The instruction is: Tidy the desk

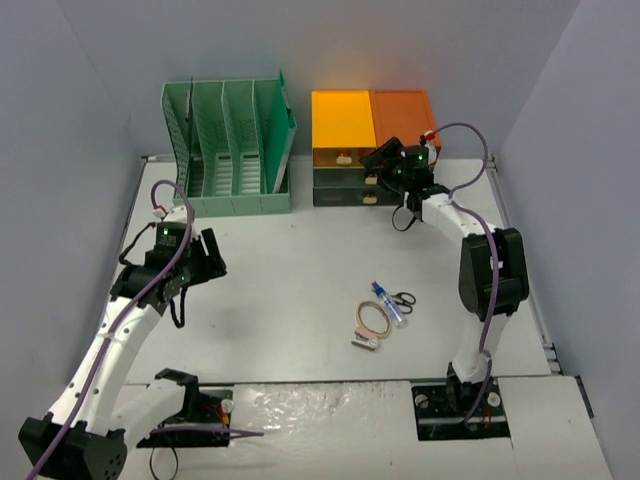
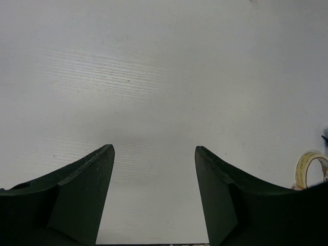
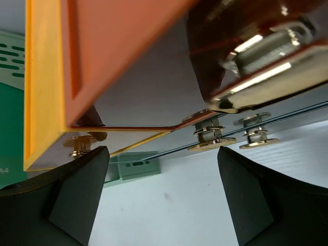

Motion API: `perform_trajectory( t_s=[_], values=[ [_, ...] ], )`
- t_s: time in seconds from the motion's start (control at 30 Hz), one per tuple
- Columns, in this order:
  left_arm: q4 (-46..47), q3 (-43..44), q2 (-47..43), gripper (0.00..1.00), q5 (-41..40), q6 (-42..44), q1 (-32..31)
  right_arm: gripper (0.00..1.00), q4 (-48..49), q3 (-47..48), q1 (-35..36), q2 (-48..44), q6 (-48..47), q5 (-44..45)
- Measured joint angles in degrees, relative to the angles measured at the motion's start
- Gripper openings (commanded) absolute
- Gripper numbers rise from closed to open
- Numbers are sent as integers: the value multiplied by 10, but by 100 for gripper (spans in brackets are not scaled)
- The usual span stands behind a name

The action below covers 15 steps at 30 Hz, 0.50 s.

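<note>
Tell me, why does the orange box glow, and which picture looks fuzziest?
Top external view: the left half of the drawer unit glows, probably washed out by bright light. Right wrist view: fuzziest, since the drawer unit is very close and tilted, and its metal knobs glint. Left wrist view: the left fingers are dark, the desk evenly lit and soft.

On the desk (image 1: 300,260), the file rack (image 1: 230,150) stands left of the drawer unit (image 1: 365,150).
</note>
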Motion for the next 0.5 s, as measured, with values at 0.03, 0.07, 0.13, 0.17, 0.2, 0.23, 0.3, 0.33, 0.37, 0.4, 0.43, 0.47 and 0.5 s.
perform_trajectory(
  t_s=[0.03,0.07,0.13,0.17,0.2,0.23,0.3,0.33,0.37,0.4,0.43,0.47,0.5],
  values=[
    [0,0,0,61,0,0,0,83,26,-19,-4,0,16,-12],
    [0,0,0,61,0,0,0,84,43,-35,-11,0,30,-22],
    [0,0,1,61,0,1,0,84,70,-60,-26,0,55,-37],
    [0,0,2,61,0,1,0,84,81,-71,-33,-1,66,-42],
    [0,0,3,61,0,1,0,84,91,-78,-40,-3,75,-48],
    [0,0,5,61,1,2,0,84,99,-85,-46,-6,84,-53],
    [0,0,10,61,1,2,0,84,112,-100,-58,-21,96,-58],
    [0,0,12,61,2,3,0,84,115,-107,-63,-31,101,-59],
    [0,0,14,61,3,4,0,84,118,-111,-68,-42,105,-62],
    [1,0,16,61,4,5,0,84,122,-112,-73,-52,108,-65],
    [1,0,18,61,5,6,0,84,125,-112,-77,-61,111,-69],
    [3,0,19,61,5,6,0,84,131,-112,-81,-69,115,-72],
    [4,0,20,61,5,6,0,84,138,-112,-84,-78,118,-75]
  ],
)
